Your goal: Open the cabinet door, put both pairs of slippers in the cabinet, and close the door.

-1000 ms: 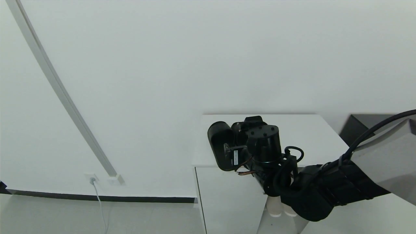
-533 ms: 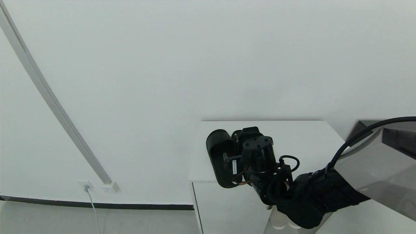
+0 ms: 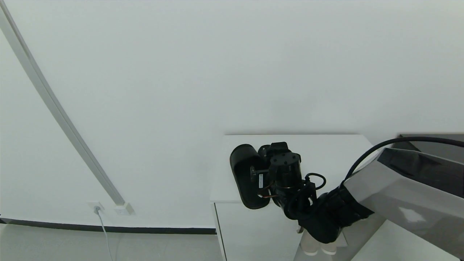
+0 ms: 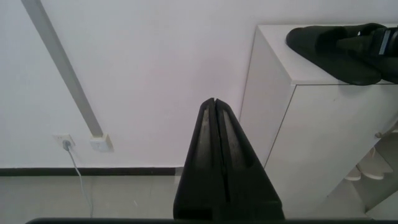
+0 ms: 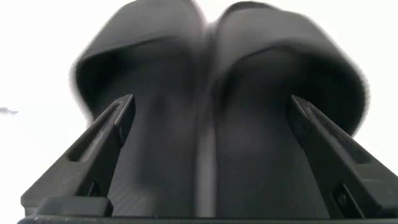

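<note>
The cabinet (image 3: 253,232) stands against the wall (image 3: 217,72), with a wall socket (image 3: 96,207) low on the wall to its left. 1 pair of slippers (image 3: 246,177) sits between the right gripper (image 5: 209,102) fingers over the cabinet top's front left edge; a 2nd pair (image 3: 319,247) stands inside the cabinet, lower down

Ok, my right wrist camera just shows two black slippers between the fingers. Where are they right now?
Observer: In the head view the black slippers lie flat between the open right gripper fingers, over the front edge of the white cabinet top.
Operator: And what about the other arm?
Observer: The left gripper is shut with nothing in it. It is off to the side of the cabinet and faces the white wall.
</note>
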